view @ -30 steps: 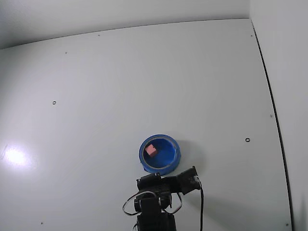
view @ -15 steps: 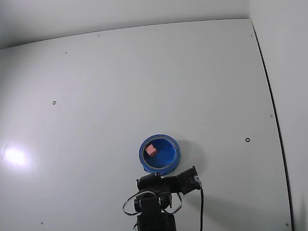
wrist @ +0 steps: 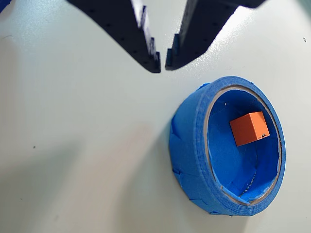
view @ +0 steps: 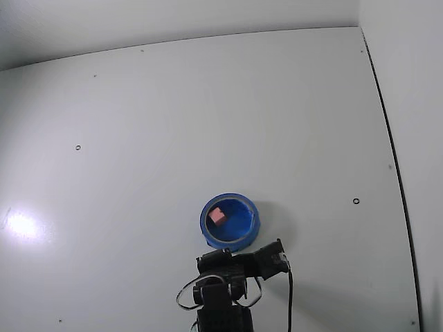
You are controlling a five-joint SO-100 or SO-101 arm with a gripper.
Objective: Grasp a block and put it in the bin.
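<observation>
White table [view: 208, 104] fills the fixed view w/ a glare spot at far left, mid-height, and a few small dark dots scattered on the surface. Moving right, bin [view: 229, 221], bright blue and round, sits lower centre of frame. Block [view: 217, 216] lies inside it, upper-left part of the bin floor, pink-red in this view. Just below the bin, at the bottom edge, is the black arm [view: 228, 283] w/ cables looping off it; it's folded back near its base, beside the bin and not over it. Can't make out the gripper itself from this view.

Wrist view, left to right: bare pale table [wrist: 73, 145] takes the left half. Gripper [wrist: 163, 60] comes in from the top edge, near centre; two black fingers [wrist: 141, 43] taper down to tips that nearly meet, only a thin sliver of table showing btwn them. Nothing held. Tips hang above bare table, up and left of the bin [wrist: 187, 145], apart from its rim. Bin takes the right half, tape-like blue wall, thick rim, blue floor. Block [wrist: 249, 128] looks orange here, rests on the floor in the upper-right part of the bin, one corner turned toward the wall.
</observation>
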